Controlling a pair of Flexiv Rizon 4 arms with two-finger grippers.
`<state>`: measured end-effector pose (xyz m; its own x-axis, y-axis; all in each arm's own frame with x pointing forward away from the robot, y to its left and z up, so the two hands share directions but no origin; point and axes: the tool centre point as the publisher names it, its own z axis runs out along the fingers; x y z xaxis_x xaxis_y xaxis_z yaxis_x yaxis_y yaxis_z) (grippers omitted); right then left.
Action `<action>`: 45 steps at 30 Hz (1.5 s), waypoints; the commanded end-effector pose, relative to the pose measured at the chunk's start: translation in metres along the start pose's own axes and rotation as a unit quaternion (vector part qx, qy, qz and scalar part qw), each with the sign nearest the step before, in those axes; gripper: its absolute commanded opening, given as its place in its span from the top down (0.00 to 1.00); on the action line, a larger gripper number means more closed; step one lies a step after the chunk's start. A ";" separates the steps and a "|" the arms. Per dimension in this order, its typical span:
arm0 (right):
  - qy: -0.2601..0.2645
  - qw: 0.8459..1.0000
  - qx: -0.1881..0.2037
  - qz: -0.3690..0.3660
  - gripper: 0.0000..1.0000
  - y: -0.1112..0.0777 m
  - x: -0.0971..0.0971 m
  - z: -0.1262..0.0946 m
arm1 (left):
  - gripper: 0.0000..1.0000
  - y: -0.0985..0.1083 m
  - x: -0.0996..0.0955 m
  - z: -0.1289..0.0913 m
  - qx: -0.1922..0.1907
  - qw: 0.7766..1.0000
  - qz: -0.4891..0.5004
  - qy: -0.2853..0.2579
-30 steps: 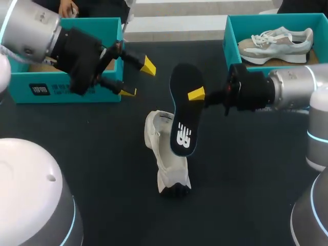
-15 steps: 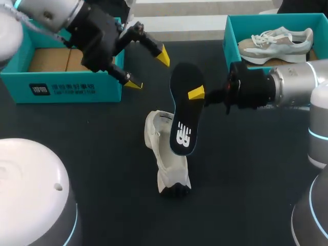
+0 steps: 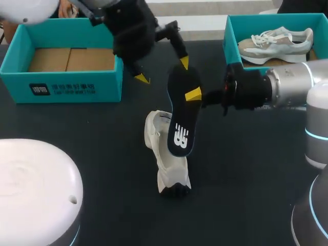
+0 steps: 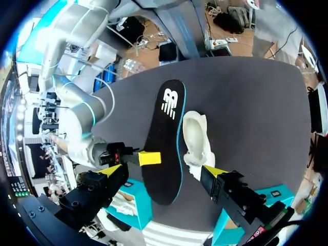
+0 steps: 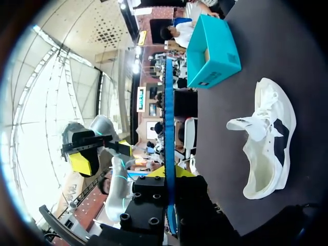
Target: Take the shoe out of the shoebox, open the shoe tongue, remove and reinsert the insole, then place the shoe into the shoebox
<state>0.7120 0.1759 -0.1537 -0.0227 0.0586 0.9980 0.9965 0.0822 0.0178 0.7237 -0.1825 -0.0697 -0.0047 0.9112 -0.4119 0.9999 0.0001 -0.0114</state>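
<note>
My right gripper [image 3: 195,96] is shut on the edge of a black insole [image 3: 181,115] and holds it upright above the table. The insole's lower end hangs in front of the white shoe [image 3: 165,154], which lies on the dark table. In the right wrist view the insole [image 5: 169,113] shows edge-on between the right gripper's [image 5: 169,174] yellow tips, with the shoe [image 5: 266,143] beside it. My left gripper [image 3: 163,70] is open at the insole's upper end. In the left wrist view the insole [image 4: 166,138] reaches between the left gripper's [image 4: 162,170] spread fingers without touching them, and the shoe [image 4: 197,143] lies beyond.
An open teal shoebox [image 3: 72,87] with a cardboard floor stands at the back left. A second teal box [image 3: 231,41] at the back right holds another pale shoe [image 3: 277,42]. Dark table surface lies bare in front of and beside the white shoe.
My left arm has swung right, from over the left shoebox to the insole's upper end, its gripper still open. The right arm and insole have hardly moved.
</note>
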 end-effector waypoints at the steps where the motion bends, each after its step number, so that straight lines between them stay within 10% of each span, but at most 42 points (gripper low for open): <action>1: -0.001 1.000 0.002 0.001 1.00 0.002 -0.001 0.003 | 0.00 -0.008 -0.010 0.003 -0.034 0.978 -0.004 0.207; 30: 0.005 1.000 -0.002 0.001 1.00 0.001 -0.002 0.008 | 0.00 -0.005 -0.017 0.008 -0.040 0.978 -0.005 0.204; 45: 0.006 1.000 0.002 0.003 1.00 0.002 -0.001 0.005 | 0.00 -0.004 0.023 0.005 -0.046 0.997 0.046 -0.049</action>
<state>0.7127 0.1803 -0.1550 -0.0164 0.0462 0.9988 0.9964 0.0842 0.0125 0.7220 -0.1990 -0.0715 0.0459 0.9805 -0.1912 0.9945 -0.0268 0.1010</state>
